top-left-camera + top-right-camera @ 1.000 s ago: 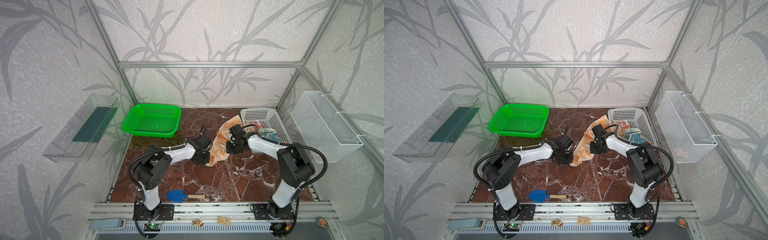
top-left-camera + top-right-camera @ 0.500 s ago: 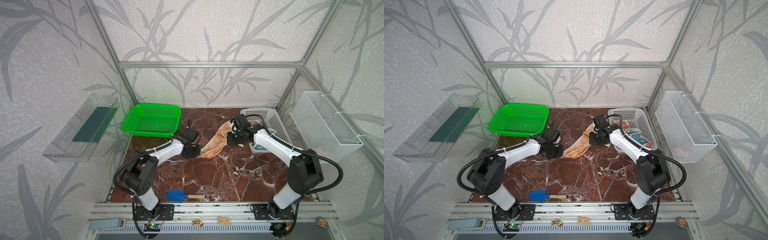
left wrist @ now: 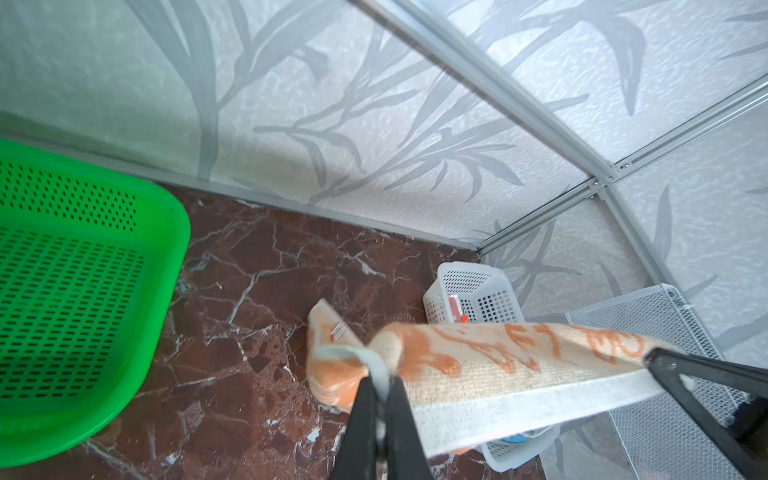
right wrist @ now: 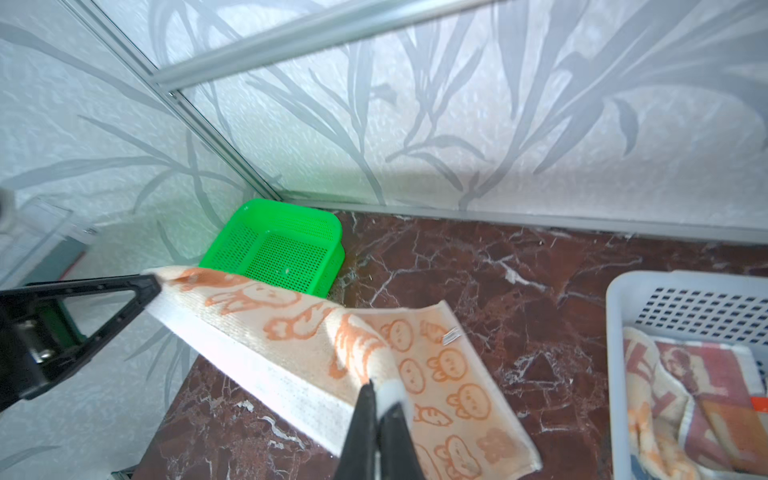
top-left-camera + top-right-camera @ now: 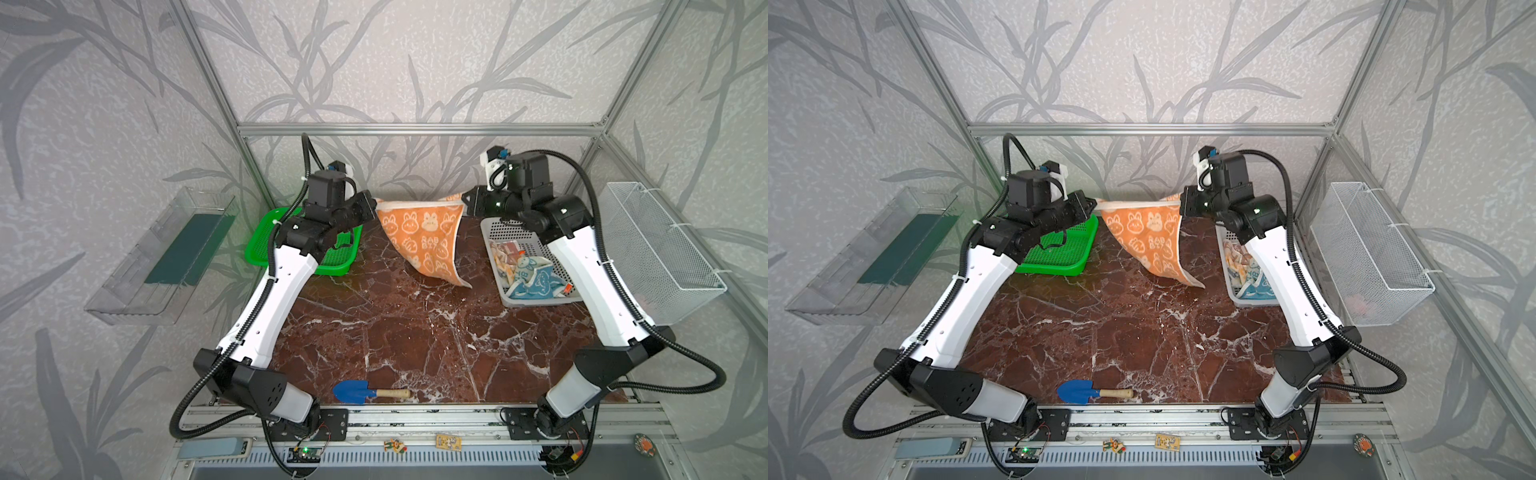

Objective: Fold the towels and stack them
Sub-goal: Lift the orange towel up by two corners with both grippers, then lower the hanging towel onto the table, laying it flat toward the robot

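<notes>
The orange bunny towel hangs in the air over the back of the worktop, stretched by its cream top hem between the two arms. The left gripper is clenched on one upper corner, the right gripper on the other; both wrist views show the black fingers pinched tight on cloth. The towel sags slightly along the hem and tapers down to a loose lower corner that reaches close to the marble; whether it touches cannot be told.

The green basket sits just behind and below the left arm, partly hidden by it. The white basket lies under the right arm and holds the blue bunny towel and the striped towel, both crumpled. A blue trowel lies alone at the front edge, well apart from the cloth. A wire basket and a clear tray hang on the side walls. Nothing lies on the marble directly below the hanging towel.

Half a second earlier both arms were low and close together, with the towel draped on the marble between them; now they are raised and spread, and the cloth is lifted and pulled open.
</notes>
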You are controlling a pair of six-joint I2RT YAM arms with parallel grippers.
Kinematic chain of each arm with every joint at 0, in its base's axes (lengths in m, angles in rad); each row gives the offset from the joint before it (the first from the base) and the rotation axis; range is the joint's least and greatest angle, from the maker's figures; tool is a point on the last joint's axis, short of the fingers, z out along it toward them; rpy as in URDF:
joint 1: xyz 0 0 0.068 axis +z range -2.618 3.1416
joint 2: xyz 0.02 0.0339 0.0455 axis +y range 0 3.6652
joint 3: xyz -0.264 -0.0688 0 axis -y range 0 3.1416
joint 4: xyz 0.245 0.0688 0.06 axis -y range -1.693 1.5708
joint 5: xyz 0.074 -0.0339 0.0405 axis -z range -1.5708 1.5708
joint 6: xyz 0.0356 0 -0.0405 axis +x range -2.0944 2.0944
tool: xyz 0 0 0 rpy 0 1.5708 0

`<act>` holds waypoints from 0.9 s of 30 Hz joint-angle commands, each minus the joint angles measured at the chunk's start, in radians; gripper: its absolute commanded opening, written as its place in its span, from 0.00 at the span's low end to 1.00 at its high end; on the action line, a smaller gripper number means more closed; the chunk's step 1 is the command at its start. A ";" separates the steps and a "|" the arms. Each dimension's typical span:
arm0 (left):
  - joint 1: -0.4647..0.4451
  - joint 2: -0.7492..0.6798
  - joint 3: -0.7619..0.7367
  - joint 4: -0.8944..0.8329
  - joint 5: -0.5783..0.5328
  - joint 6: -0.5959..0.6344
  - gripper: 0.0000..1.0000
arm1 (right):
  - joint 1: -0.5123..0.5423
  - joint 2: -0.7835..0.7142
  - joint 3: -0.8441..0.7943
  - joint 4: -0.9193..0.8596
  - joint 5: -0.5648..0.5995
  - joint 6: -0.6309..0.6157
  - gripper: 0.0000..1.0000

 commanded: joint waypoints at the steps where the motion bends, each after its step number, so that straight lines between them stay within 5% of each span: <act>1: 0.023 -0.012 0.087 -0.101 -0.067 0.061 0.00 | -0.009 0.015 0.152 -0.136 0.006 -0.043 0.00; 6: 0.023 -0.100 0.124 -0.110 -0.104 0.115 0.00 | -0.009 -0.027 0.227 -0.181 -0.011 -0.088 0.00; 17: 0.012 -0.408 0.035 -0.095 -0.040 0.015 0.00 | -0.008 -0.372 -0.081 -0.089 -0.100 -0.119 0.00; 27: 0.018 -0.286 0.098 -0.243 -0.107 -0.014 0.00 | -0.026 -0.287 -0.074 -0.134 -0.059 -0.088 0.00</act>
